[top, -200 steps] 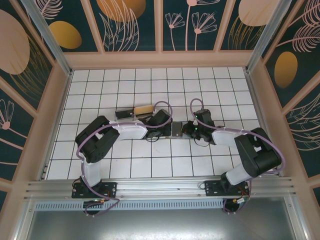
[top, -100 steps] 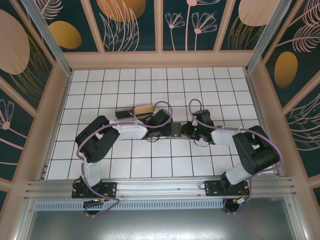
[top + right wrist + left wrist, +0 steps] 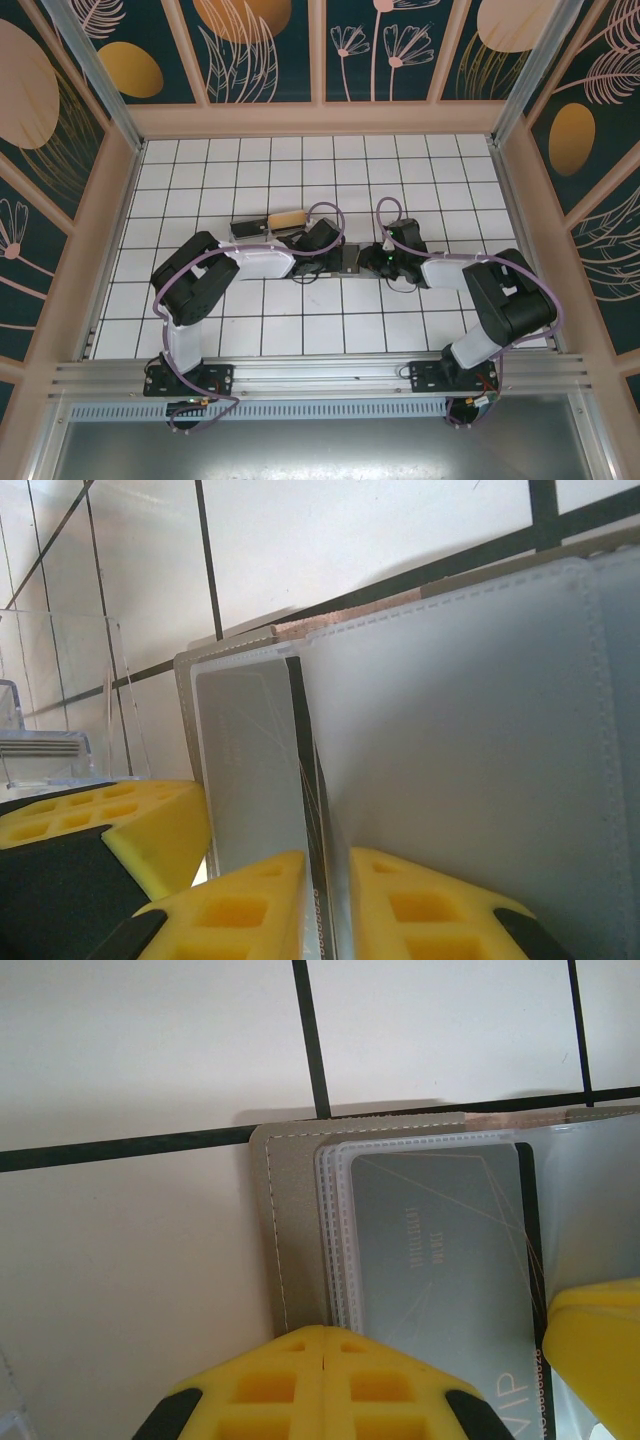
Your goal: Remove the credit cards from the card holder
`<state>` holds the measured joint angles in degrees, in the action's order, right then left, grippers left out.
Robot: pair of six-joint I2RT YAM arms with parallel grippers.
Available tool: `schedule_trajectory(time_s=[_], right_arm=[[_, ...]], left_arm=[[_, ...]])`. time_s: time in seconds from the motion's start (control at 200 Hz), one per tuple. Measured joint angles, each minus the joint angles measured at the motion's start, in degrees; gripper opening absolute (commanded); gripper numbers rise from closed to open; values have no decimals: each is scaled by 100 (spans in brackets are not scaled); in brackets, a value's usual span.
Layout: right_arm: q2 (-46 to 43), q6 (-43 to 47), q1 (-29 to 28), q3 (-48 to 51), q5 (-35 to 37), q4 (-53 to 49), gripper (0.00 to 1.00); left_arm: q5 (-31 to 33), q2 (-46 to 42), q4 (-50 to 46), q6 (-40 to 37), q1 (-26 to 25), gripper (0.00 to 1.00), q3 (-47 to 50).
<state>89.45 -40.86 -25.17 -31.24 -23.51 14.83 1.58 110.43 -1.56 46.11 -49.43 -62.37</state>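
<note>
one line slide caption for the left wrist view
Left pincer shut at the edge of an open card holder, a grey card showing in its clear sleeve.

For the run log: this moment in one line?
left gripper shut, pressing card holder | right gripper closing on credit card edge | card not out

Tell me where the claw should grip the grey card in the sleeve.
Probably the card's dark long edge beside the sleeve's opening, approached from that open side. The card lies flat inside the card holder's clear pocket, with stitched seams along the other visible sides. In the right wrist view, the right claw straddles that edge, its fingers slightly apart.
</note>
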Motion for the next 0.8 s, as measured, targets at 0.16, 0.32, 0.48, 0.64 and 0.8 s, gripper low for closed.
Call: schedule_trajectory(time_s=[0.16, 0.32, 0.48, 0.64, 0.8], right_arm=[[39, 4, 0, 0, -17, 9, 13], [66, 15, 7, -13, -37, 20, 0], [17, 98, 87, -22, -46, -90, 0], [-125, 286, 304, -22, -46, -337, 0], [-203, 391, 382, -22, -101, -444, 18]], left_arm=[[-2, 2, 0, 0, 2, 0, 0], [0, 4, 0, 0, 2, 0, 0], [-2, 4, 2, 0, 4, 0, 0], [-4, 11, 2, 0, 4, 0, -9], [-4, 11, 2, 0, 4, 0, -9]])
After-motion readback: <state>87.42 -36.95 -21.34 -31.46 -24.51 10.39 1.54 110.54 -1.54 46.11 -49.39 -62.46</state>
